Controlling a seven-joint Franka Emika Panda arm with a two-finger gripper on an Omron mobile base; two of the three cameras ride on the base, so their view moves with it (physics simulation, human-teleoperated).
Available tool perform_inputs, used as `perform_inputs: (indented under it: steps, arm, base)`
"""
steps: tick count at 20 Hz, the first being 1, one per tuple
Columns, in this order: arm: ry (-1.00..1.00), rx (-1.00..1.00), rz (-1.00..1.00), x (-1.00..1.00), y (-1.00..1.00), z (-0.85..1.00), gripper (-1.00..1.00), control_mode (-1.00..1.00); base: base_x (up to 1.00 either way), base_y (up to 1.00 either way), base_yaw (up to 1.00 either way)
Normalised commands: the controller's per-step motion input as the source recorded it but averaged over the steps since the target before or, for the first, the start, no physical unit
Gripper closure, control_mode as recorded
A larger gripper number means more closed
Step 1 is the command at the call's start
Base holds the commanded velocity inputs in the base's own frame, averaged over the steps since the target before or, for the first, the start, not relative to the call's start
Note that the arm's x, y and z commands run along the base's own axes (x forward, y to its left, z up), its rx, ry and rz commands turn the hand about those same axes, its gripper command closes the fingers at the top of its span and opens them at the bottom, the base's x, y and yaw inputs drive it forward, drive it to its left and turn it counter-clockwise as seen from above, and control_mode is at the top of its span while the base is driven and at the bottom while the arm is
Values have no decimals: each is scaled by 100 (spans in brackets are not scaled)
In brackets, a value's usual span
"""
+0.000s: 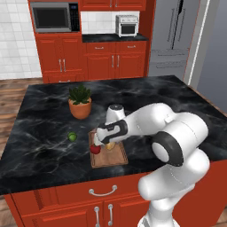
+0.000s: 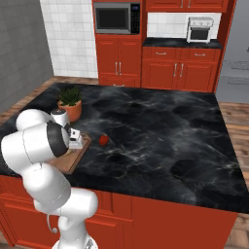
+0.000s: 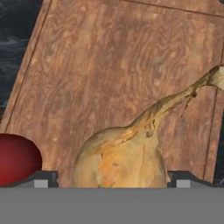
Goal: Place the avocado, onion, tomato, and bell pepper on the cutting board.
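The tan onion (image 3: 122, 159) lies on the wooden cutting board (image 3: 109, 65), its thin stalk pointing away from the hand. My gripper (image 3: 112, 179) hangs just over it, open, with the fingertips (image 3: 41, 179) wide on either side of the bulb. From the left base view, the gripper (image 1: 103, 142) is low over the board (image 1: 111, 157), with the onion (image 1: 109, 145) under it. A smooth red item (image 1: 95, 149) rests at the board's left edge; tomato or bell pepper, I cannot tell. Another red item (image 2: 103, 140) sits on the counter right of the board. The green avocado (image 1: 72, 136) lies on the counter left of the board.
A potted plant (image 1: 80, 104) in a terracotta pot stands behind the board. The black marble island (image 1: 177, 95) stretches wide to the right and back. Red cabinets, a microwave (image 1: 55, 17) and a toaster oven (image 1: 127, 25) line the far wall.
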Motion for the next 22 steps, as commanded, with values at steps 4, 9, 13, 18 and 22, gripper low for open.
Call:
perform_inputs:
  steps: [4, 9, 13, 18, 22]
  arm:
    - [-12, 0, 0, -9, -8, 27, -100, -100]
    - [-14, 0, 0, -5, -13, 49, -100, -100]
    - [-12, 0, 0, -1, -18, 57, -100, -100]
    - [-12, 0, 0, 0, -27, 53, -100, -100]
    - [-6, 0, 0, 0, -38, 40, -100, -100]
  base:
    - [0, 0, 0]
    - [0, 0, 0]
    - [0, 0, 0]
    - [0, 0, 0]
    - [0, 0, 0]
